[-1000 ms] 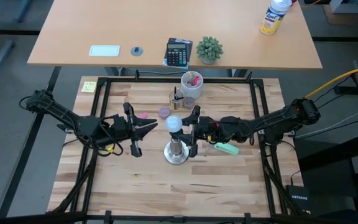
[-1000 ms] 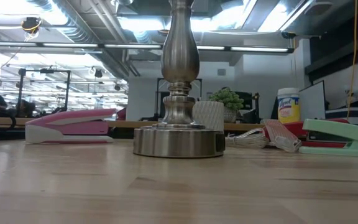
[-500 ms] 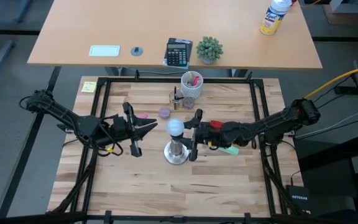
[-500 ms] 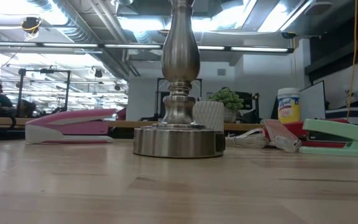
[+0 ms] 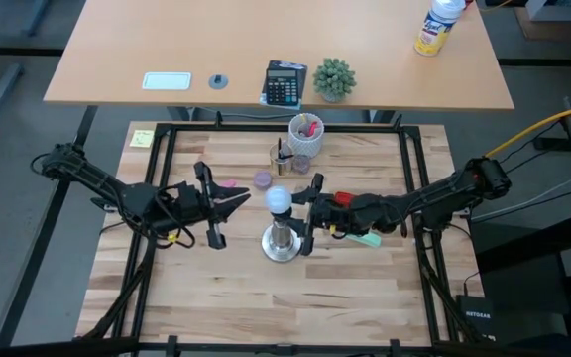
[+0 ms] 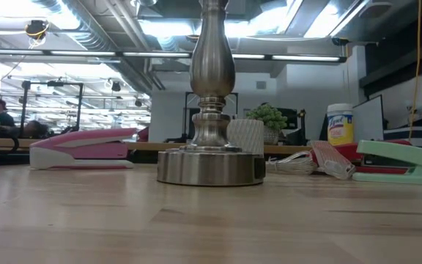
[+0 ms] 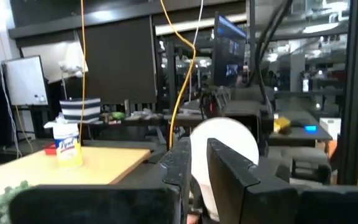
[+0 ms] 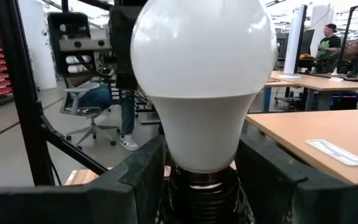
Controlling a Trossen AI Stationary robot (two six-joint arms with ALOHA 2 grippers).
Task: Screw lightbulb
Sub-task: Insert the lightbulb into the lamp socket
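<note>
**A:** Wooden tabletop, busy workshop behind. Bulb [image 5: 279, 200] sitting upright atop the stand [image 5: 282, 241], mid-table. Light, smooth, fragile glass, probably slippery; best held gently round the globe's lower half.

**B:** Yep. Right gripper [image 5: 308, 213] straddling it, fingers [image 8: 138, 177] partly spread either side, looks like light contact. Left gripper [image 5: 238, 203] just beside, nearly closed, holding nothing.

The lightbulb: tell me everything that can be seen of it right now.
The lightbulb is a frosted white globe, smooth and matte, unlit, narrowing to a ribbed silvery screw base. It stands upright on top of the metal lamp stand near the middle of the wooden table. The right end effector brackets its neck, a dark finger on either side at the base. The left end effector sits just beside it, apart from the globe.
</note>
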